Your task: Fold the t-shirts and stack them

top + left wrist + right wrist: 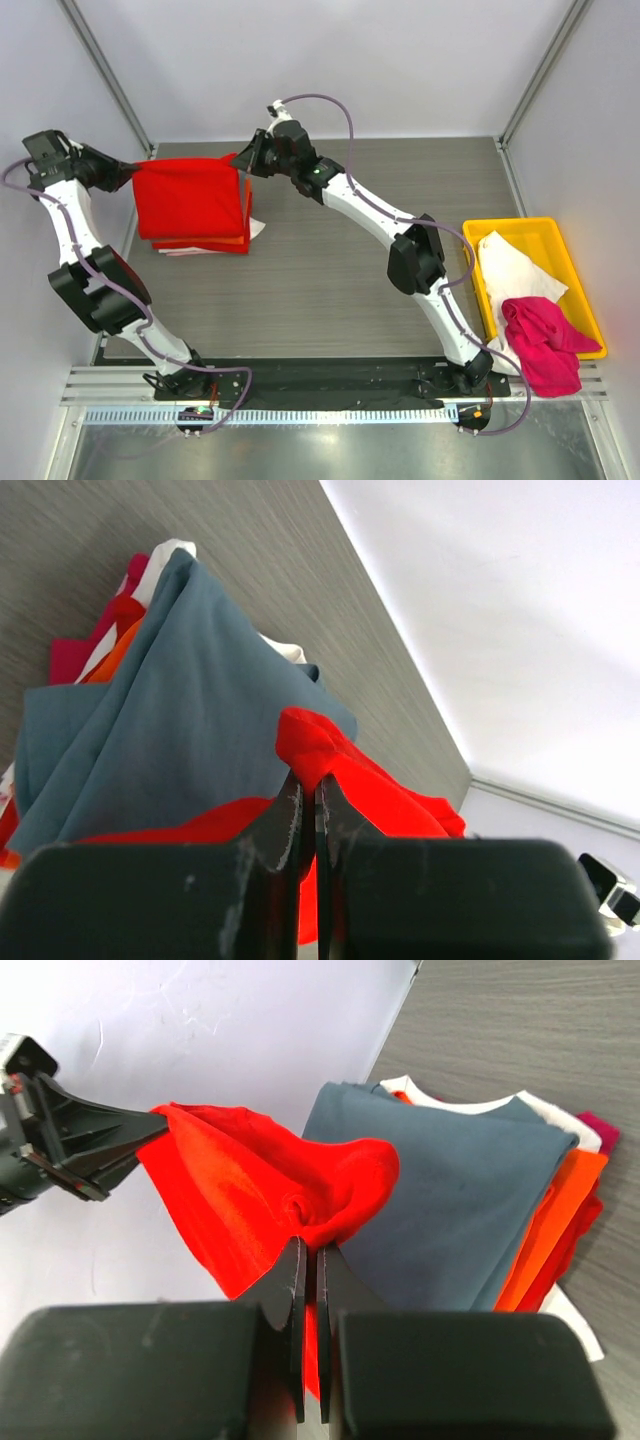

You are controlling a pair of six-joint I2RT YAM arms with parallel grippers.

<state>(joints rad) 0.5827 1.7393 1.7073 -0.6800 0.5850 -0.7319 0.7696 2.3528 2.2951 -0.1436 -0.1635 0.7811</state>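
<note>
Nearest the arm bases, well to the right of the stack (200, 244) of folded shirts, a crumpled magenta pink t-shirt (545, 345) is seen draped over the near end of the yellow tray (535, 240), part of it spilling past the rim. Just beyond it in the same tray a white t-shirt (510, 265) is spread loosely, with creases and a turned-up corner.

The stack itself is set on the grey wood-grain desk (330, 270), at its far left part. In the right wrist view its uppermost layer is shown to be a slate grey-blue t-shirt (450, 1200), folded to a smooth rectangle. Beneath it an orange t-shirt (560, 1210) is seen edge-on, and thin white, red and magenta edges show at the stack's sides and bottom.

Directly above the stack a bright red t-shirt (190, 195) is held stretched flat, so that most of the stack is hidden from the top camera. Its cloth is plain and matte, bunched into small folds at the two held points and sagging between them. At the stack's left far corner the left gripper (308, 800) is clamped on one pinch of the red cloth, its fingers pressed together. At the stack's right far corner the right gripper (308, 1260) is closed likewise on the other pinch.
</note>
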